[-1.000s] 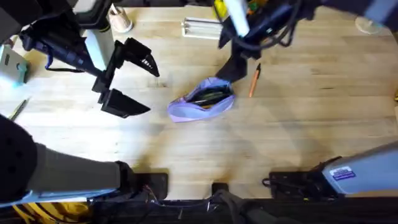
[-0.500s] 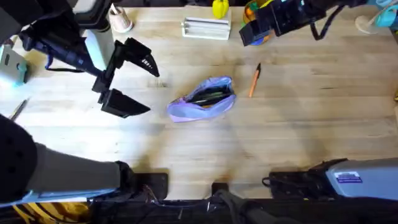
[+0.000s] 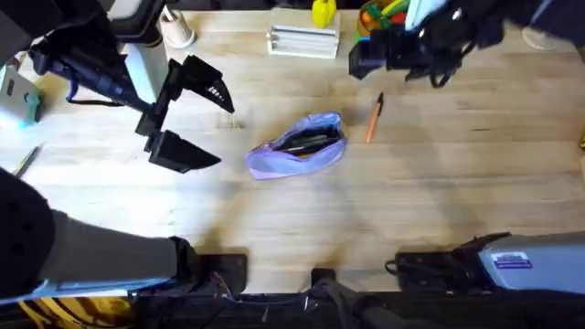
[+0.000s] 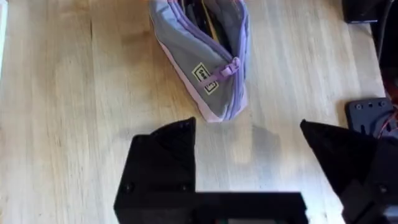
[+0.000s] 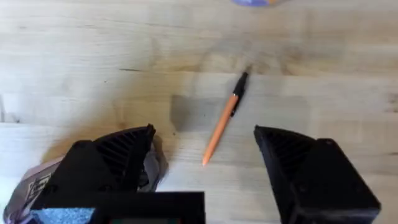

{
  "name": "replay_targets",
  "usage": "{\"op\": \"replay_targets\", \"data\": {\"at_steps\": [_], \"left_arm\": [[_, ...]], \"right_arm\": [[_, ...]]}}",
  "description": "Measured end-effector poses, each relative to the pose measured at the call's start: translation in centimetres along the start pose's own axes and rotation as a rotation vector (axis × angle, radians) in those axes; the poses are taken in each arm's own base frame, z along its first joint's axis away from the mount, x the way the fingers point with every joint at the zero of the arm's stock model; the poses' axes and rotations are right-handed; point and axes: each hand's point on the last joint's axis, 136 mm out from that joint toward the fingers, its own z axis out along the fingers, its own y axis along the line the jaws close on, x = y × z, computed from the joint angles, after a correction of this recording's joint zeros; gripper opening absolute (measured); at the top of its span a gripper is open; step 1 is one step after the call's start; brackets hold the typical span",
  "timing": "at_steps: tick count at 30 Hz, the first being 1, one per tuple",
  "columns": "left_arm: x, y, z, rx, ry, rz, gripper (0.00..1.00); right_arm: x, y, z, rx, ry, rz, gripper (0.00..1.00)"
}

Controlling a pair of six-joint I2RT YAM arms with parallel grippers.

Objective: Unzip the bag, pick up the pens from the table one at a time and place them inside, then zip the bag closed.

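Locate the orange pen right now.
In the overhead view the orange pen lies loose on the table, right of centre, just right of the open bag. The open right pincer hovers above it.

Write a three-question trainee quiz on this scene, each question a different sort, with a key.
1. True or false: the bag is zipped shut.
2. Multiple choice: the orange pen lies A) inside the bag, B) on the table, C) between the right gripper's closed fingers.
3. Fill in: the left gripper hangs open beside the ____.

Key:
1. False; it gapes open, with dark pens inside.
2. B; it lies apart from the bag, below the open right gripper.
3. bag
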Motion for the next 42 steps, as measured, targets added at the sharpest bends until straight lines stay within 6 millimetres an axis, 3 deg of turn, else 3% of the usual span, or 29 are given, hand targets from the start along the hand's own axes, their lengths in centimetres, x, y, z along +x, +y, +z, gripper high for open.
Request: {"op": "replay_targets", "data": {"at_steps": [7,12,15,21,23,27,29,30,37,42], "left_arm": [[0.2,0.5,0.0,-0.019,0.009,0.019,0.994],[0.3,0.6,0.0,-0.021,0.010,0.021,0.994],[0.3,0.6,0.0,-0.021,0.010,0.021,0.993],[0.3,0.6,0.0,-0.021,0.011,0.021,0.994],[0.3,0.6,0.0,-0.021,0.011,0.021,0.993],[0.3,0.6,0.0,-0.021,0.011,0.021,0.994],[0.3,0.6,0.0,-0.021,0.010,0.021,0.993],[0.3,0.6,0.0,-0.021,0.010,0.021,0.992],[0.3,0.6,0.0,-0.021,0.010,0.021,0.993],[0.3,0.6,0.0,-0.021,0.011,0.021,0.993]], "right_arm": [[5.0,-2.4,5.1,0.105,0.078,0.257,0.997],[7.8,-3.2,7.8,0.164,0.141,0.352,0.998],[8.7,-3.0,8.9,0.186,0.169,0.369,0.997],[8.7,-2.8,9.1,0.209,0.165,0.369,0.991],[8.7,-2.9,9.1,0.214,0.163,0.373,0.862],[8.6,-3.1,9.1,0.221,0.158,0.383,0.346],[8.5,-3.1,9.1,0.218,0.155,0.389,0.121],[8.4,-3.2,9.1,0.219,0.151,0.393,0.061],[8.3,-3.6,9.0,0.195,0.180,0.398,0.044],[8.4,-3.8,7.3,0.176,0.221,0.290,0.038]]}}
